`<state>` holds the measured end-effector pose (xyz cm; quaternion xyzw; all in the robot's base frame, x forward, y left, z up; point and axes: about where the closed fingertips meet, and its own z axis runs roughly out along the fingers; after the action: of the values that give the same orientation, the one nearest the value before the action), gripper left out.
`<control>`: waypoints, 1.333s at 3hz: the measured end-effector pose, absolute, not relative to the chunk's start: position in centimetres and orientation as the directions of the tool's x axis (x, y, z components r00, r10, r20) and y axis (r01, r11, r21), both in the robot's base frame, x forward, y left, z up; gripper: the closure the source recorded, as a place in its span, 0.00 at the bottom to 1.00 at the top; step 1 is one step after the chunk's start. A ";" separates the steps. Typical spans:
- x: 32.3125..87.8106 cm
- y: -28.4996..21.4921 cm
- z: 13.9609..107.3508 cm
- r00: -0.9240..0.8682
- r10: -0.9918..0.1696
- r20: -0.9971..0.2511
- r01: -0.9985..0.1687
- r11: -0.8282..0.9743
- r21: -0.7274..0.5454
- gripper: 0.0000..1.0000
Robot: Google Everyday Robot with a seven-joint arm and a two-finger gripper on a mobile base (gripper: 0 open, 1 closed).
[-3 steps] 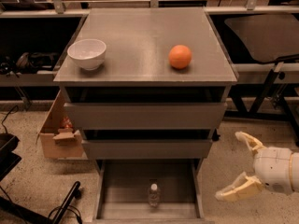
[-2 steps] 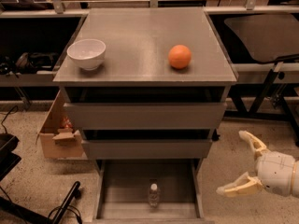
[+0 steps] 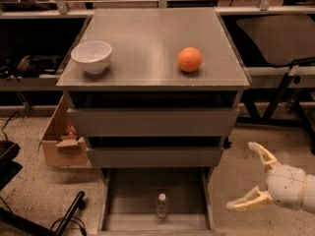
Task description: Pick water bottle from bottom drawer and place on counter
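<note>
The water bottle [image 3: 162, 205], clear with a white cap, stands upright on the floor of the open bottom drawer [image 3: 133, 200], near its front middle. The counter [image 3: 147, 38] is the grey top of the cabinet; a white bowl [image 3: 91, 56] sits at its left and an orange [image 3: 189, 59] at its right. My gripper [image 3: 242, 177] is low at the right of the cabinet, outside the drawer and to the right of the bottle. Its two cream fingers [image 3: 261, 154] are spread wide and hold nothing.
The two upper drawers [image 3: 152, 122] are slightly pulled out above the bottom one. A cardboard box [image 3: 58, 141] stands on the floor left of the cabinet. Black chair parts [image 3: 29, 215] lie at the bottom left. Table frames and legs [image 3: 283, 90] stand at the right.
My gripper has drifted slightly right and down, still open. The bottle, bowl and orange have not moved.
</note>
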<state>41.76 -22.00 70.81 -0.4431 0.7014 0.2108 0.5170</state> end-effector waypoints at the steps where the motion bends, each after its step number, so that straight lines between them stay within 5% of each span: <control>1: 42.5 -20.0 67.1 -0.080 -0.363 -0.928 -0.852 0.509 -0.126 0.00; 4: 49.3 -11.3 46.8 -0.101 -0.242 -0.965 -0.803 0.592 -0.065 0.00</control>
<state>49.27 -11.34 46.81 -0.3744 0.6976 0.2523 0.5564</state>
